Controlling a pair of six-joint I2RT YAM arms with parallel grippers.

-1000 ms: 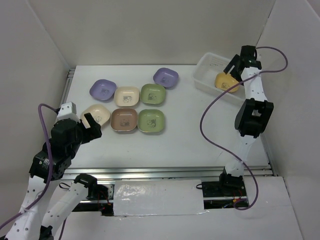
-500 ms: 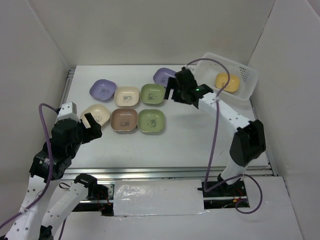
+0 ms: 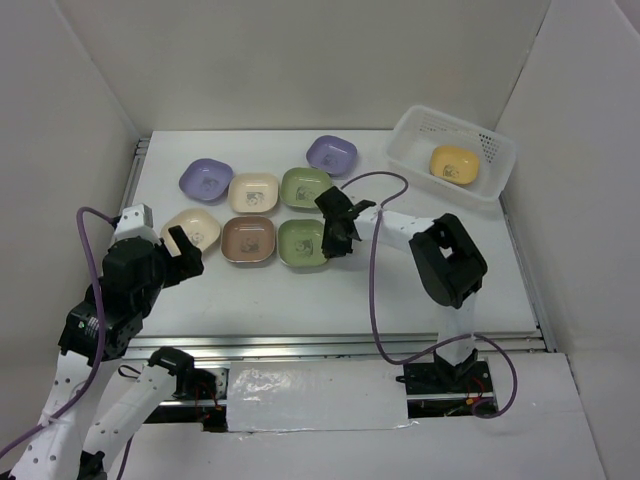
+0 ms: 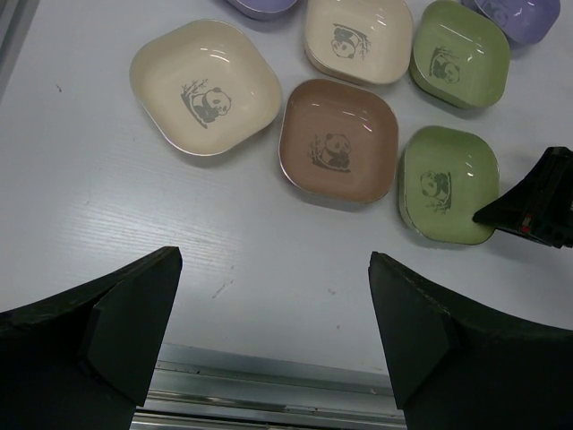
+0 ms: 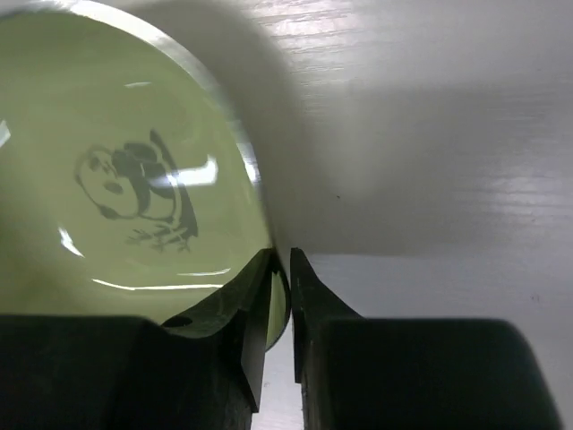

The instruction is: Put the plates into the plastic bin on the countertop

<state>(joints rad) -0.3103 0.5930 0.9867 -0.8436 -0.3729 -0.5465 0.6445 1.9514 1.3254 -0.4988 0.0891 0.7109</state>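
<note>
Several plates lie on the countertop (image 3: 400,285): two purple (image 3: 206,179) (image 3: 331,154), two cream (image 3: 254,192) (image 3: 192,229), one brown (image 3: 248,239) and two green. An orange-yellow plate (image 3: 453,163) lies in the plastic bin (image 3: 402,158) at the back right. My right gripper (image 3: 333,240) (image 5: 280,269) is shut on the right rim of the near green plate (image 3: 298,243) (image 5: 116,179), one finger inside it and one outside. The plate still rests on the surface. My left gripper (image 4: 273,313) hangs open over bare surface in front of the brown plate (image 4: 338,141), holding nothing.
A metal rail (image 3: 340,345) runs along the front edge, and white walls close in the sides and back. The far green plate (image 3: 305,187) sits directly behind the gripped one. The right arm's purple cable (image 3: 375,290) loops over the surface.
The right arm swung from the bin, leaving the orange-yellow plate inside, across to the near green plate and closed on its rim. The left arm has not moved.
</note>
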